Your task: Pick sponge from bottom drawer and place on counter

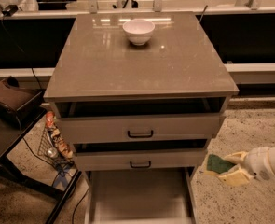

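Note:
My gripper point(226, 168) is at the lower right, just outside the cabinet's right side and level with the lower grey-fronted drawer. It is shut on the sponge point(218, 164), whose dark green face shows between the pale fingers point(235, 176). The bottom drawer point(139, 195) is pulled out below, its pale flat floor bare. The counter point(137, 59) is the glossy grey-brown slab on top of the cabinet, well above the gripper.
A white bowl point(138, 31) stands at the back middle of the counter. Two grey-fronted drawers with black handles point(140, 134) stand slightly open. A dark side table point(9, 139) and a wire basket with clutter point(53, 141) are on the left. Speckled floor lies to the right.

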Controlling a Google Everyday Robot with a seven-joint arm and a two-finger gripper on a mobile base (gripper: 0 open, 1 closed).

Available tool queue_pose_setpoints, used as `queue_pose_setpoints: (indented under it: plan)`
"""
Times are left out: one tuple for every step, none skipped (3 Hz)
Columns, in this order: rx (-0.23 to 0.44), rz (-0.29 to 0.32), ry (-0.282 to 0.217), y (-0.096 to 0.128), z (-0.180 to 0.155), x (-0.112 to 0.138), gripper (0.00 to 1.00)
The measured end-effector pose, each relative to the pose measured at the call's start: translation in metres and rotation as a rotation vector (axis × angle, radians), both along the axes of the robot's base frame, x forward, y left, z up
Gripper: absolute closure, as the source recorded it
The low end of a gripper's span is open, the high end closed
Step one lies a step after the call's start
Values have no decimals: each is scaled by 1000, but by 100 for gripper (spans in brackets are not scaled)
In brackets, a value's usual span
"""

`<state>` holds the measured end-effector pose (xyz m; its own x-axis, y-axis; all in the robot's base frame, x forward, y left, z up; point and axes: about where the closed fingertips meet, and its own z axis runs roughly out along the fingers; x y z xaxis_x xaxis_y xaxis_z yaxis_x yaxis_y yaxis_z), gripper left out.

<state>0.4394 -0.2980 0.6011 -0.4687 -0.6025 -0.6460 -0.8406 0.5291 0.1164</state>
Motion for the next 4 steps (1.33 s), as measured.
queue_pose_setpoints:
  plan:
    - [-61, -3, -61, -1, 28, -18, 100]
    - [-57, -9, -72, 2, 35, -19, 100]
    - [-12, -29, -87, 14, 44, -17, 100]
    - [-5, -42, -123, 17, 129, -14, 100]
